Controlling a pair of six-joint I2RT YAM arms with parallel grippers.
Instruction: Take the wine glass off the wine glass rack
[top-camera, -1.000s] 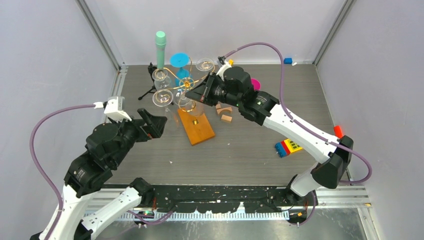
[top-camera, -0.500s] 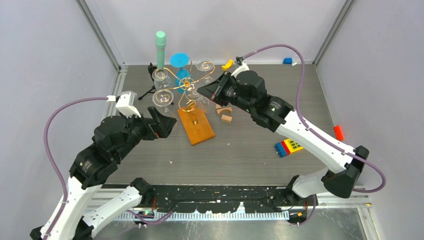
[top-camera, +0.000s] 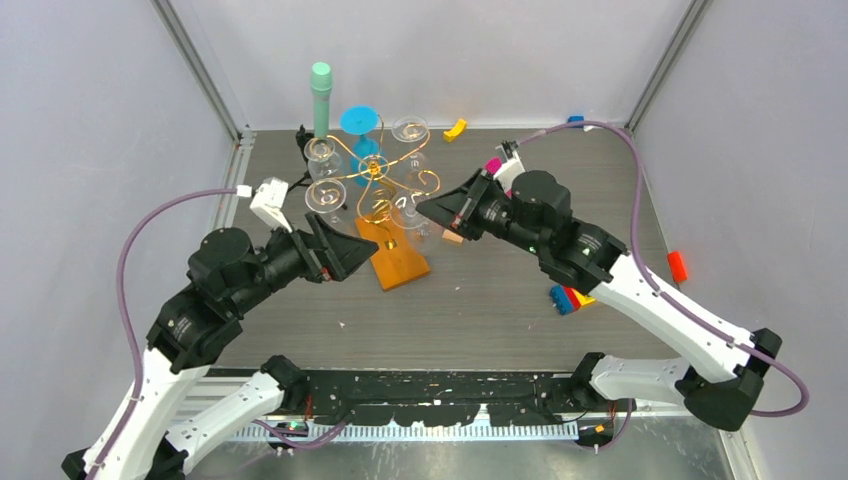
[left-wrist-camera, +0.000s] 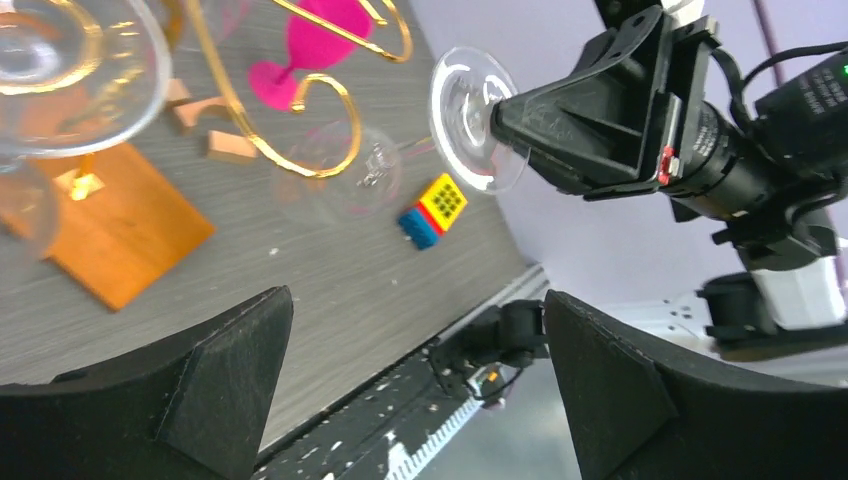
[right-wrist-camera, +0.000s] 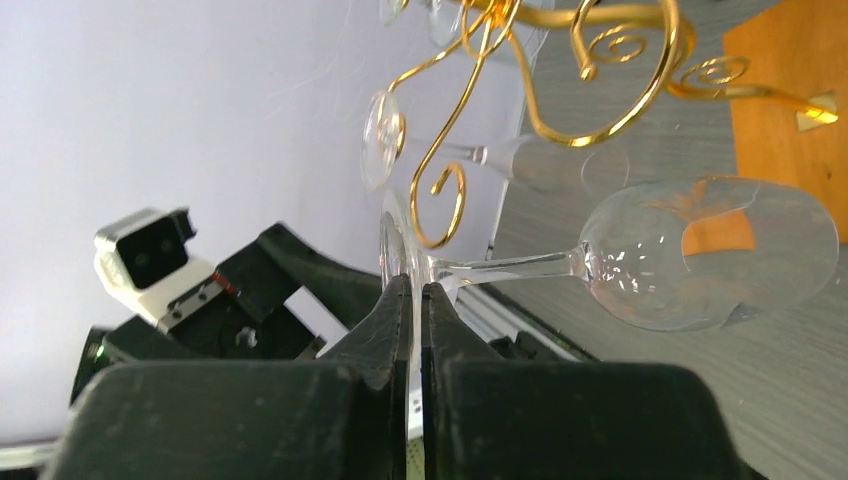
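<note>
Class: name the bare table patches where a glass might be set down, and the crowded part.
Bare: the near middle of the table, between the wooden base and the coloured bricks; also the far right side. Crowded: around the wine glass rack, with hanging glasses and wooden blocks.

From high at the near edge, the top camera looks down over the desk (top-camera: 500, 300); both wrist cameras, close in, face each other across the wine glass rack (top-camera: 398, 262).

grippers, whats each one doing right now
Left gripper: open, holding nothing.
Right gripper: shut on the wine glass, pinching its foot.
</note>
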